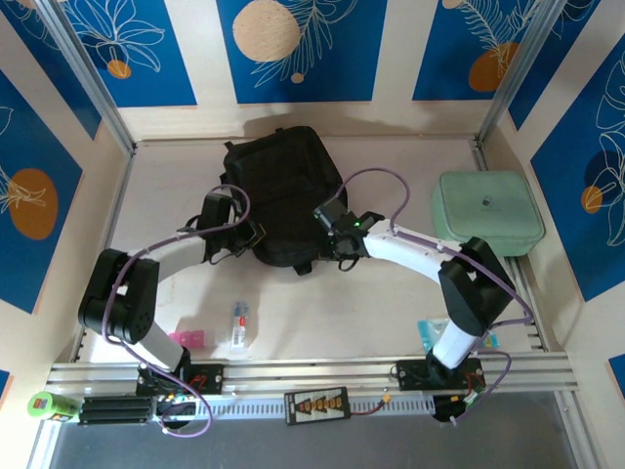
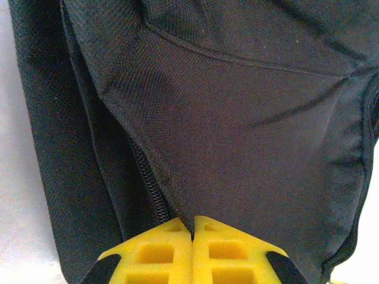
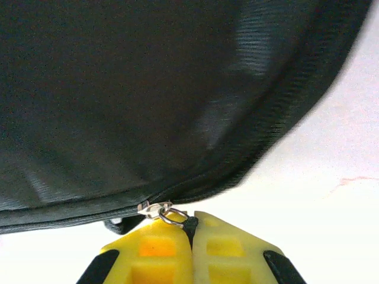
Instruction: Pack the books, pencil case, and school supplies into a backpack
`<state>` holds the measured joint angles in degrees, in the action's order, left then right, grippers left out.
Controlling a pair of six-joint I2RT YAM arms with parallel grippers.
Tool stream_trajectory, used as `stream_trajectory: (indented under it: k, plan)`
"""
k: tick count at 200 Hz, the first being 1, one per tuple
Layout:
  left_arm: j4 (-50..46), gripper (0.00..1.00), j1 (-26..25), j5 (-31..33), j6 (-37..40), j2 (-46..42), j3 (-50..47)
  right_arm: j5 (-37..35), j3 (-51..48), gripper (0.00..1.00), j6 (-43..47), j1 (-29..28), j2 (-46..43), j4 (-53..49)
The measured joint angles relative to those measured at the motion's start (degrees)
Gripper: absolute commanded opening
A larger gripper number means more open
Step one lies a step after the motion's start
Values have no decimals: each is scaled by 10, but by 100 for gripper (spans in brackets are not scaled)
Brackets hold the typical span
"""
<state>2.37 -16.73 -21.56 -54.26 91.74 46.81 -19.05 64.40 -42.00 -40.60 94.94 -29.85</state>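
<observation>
Backpack, black, flat on the table, toward twelve o'clock from its centre. Left gripper — yellow fingers closed, pinching a fold of the bag's fabric beside the zipper track, at its seven o'clock edge. Right gripper — closed on the zipper pull at the four o'clock edge. Mint-green case at three o'clock, apart from the bag.
</observation>
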Motion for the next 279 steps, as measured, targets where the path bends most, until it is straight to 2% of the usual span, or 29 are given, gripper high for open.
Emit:
stream_trajectory:
  k: [33, 83, 121, 150, 172, 198, 211, 237, 247, 261, 279]
  plan:
    - [-1, 0, 0, -27, 11, 34, 16, 9, -38, 0, 0, 26, -27, 13]
    - [-69, 1, 1, -19, 63, 90, 106, 36, -92, 0, -1, -30, -46, 53]
    - [-96, 20, 9, 20, 94, 104, 160, 78, -93, 0, -1, -66, -44, 86]
    - [-109, 42, 23, 61, 107, 75, 158, 105, -57, 0, 1, -80, -16, 94]
    - [-110, 54, 25, 83, 101, 12, 117, 118, -34, 0, 5, -84, 6, 103]
    - [-100, 60, 22, 78, 77, -53, 46, 130, -17, 0, 10, -87, 21, 114]
    - [-89, 63, 16, 71, 56, -66, 14, 134, -14, 0, 11, -89, 25, 119]
    - [-62, 77, -14, 55, 15, -67, -30, 136, -14, 0, 12, -91, 28, 123]
    - [-48, 77, -25, 53, -1, -66, -36, 137, -14, 0, 12, -91, 28, 123]
    - [-29, 71, -38, 53, -11, -61, -37, 137, -14, 0, 12, -91, 28, 123]
    - [-7, 56, -44, 54, -26, -50, -37, 137, -14, 0, 12, -91, 28, 123]
